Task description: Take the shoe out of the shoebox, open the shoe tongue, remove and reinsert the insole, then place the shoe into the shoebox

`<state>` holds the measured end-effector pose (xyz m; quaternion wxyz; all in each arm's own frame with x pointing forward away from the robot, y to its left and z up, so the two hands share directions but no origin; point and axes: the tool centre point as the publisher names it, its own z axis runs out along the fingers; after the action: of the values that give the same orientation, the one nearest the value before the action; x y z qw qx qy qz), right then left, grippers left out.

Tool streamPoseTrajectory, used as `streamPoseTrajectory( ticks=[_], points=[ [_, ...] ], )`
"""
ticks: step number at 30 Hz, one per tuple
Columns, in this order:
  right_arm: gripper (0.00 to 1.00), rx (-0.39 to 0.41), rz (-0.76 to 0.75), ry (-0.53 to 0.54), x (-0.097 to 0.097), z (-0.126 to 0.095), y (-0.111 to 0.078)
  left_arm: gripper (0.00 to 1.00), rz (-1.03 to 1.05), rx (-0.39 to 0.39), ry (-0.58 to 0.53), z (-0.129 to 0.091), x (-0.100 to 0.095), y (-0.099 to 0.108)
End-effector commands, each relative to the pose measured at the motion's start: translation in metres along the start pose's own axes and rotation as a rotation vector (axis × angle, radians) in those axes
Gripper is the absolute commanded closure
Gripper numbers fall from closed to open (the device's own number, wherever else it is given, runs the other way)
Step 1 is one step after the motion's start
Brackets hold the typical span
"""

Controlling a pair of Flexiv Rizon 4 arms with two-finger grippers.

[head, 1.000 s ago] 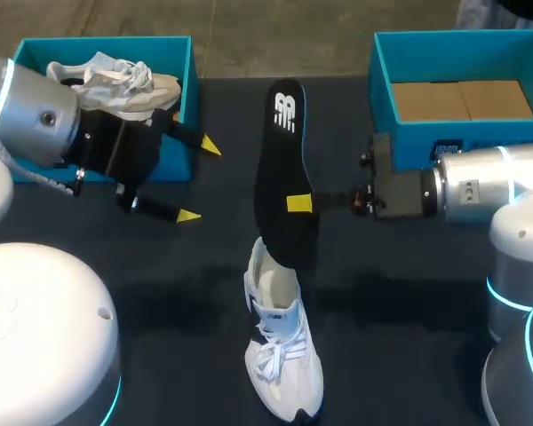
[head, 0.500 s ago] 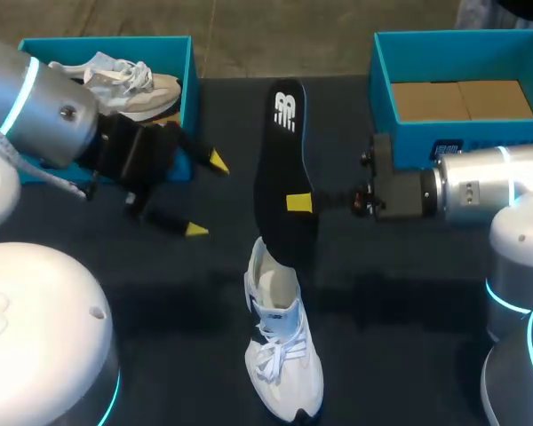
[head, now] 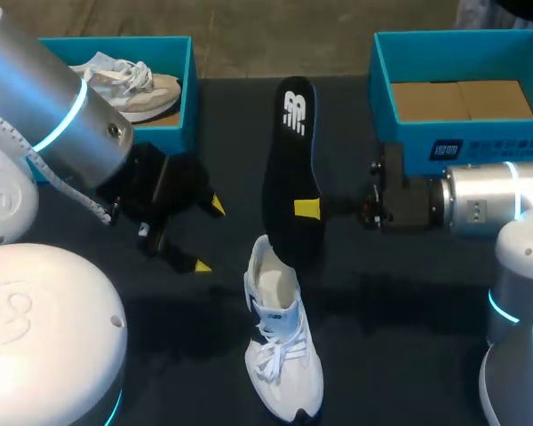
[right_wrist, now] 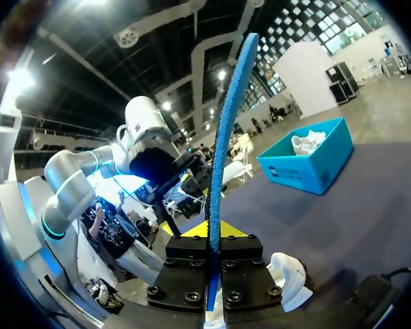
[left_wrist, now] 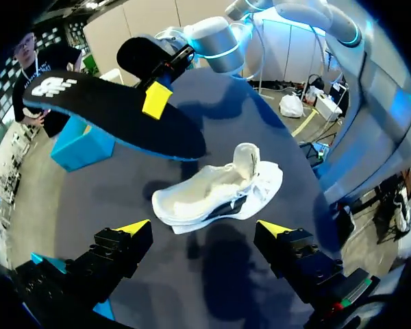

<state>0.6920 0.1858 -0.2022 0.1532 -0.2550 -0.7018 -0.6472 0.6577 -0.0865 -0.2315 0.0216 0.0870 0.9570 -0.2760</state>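
1. You have the shoe [head: 280, 351] out of its box. It sits on the counter [head: 409, 337] by the middle of the near edge, toe toward that edge and heel toward the counter's middle.
2. Its mouth gapes wide and the pale lining shows, so I judge the tongue step done.
3. The insole [head: 293, 169] is out as well. Your right tool [head: 306, 209] is clamped on one long edge of it, roughly midway along, and holds it in the air over the counter's middle. The left wrist view shows its lower end above the shoe's heel opening, not touching it.
4. Your left tool [head: 206, 235] has its fingers spread wide with nothing in them. It hangs toward the left edge with the shoe ahead of it.
5. What is left: slide the insole back in, then lift the shoe into the empty shoebox [head: 384, 89] at the far right corner. The box at the far left corner [head: 188, 80] already holds a second shoe [head: 124, 80].
6. The shoe is white and laced, with a dark stripe along its side. The insole is long and thin, black on top with a white mark and blue along its edge; expect it to flex when you push it in.
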Motion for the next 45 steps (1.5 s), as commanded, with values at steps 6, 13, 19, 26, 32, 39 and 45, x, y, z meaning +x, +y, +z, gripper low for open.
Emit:
streamPoseTrajectory(
  ticks=[6,13,19,26,32,39,45],
  points=[
    [1.0,0.014,-0.026,-0.037,-0.003,0.004,-0.004,0.0,-0.001,-0.021,-0.009,0.008,0.005,0.008],
    [1.0,0.014,-0.026,-0.037,-0.003,0.004,-0.004,0.0,-0.001,-0.021,-0.009,0.008,0.005,0.008],
    [1.0,0.017,-0.039,-0.011,-0.009,0.01,-0.009,0.0,-0.019,0.016,0.016,0.015,0.005,0.024],
    [1.0,0.034,-0.068,0.054,-0.023,0.025,-0.014,0.0,-0.04,0.031,0.046,0.028,0.001,0.045],
    [1.0,0.037,-0.11,0.11,-0.027,0.033,-0.013,0.0,-0.058,0.03,0.059,0.04,-0.004,0.051],
    [1.0,0.052,-0.108,0.128,-0.028,0.038,-0.017,0.0,-0.042,0.04,0.063,0.043,-0.004,0.054],
    [1.0,0.052,-0.108,0.128,-0.028,0.038,-0.017,0.0,-0.042,0.04,0.063,0.043,-0.004,0.054]
  ],
)
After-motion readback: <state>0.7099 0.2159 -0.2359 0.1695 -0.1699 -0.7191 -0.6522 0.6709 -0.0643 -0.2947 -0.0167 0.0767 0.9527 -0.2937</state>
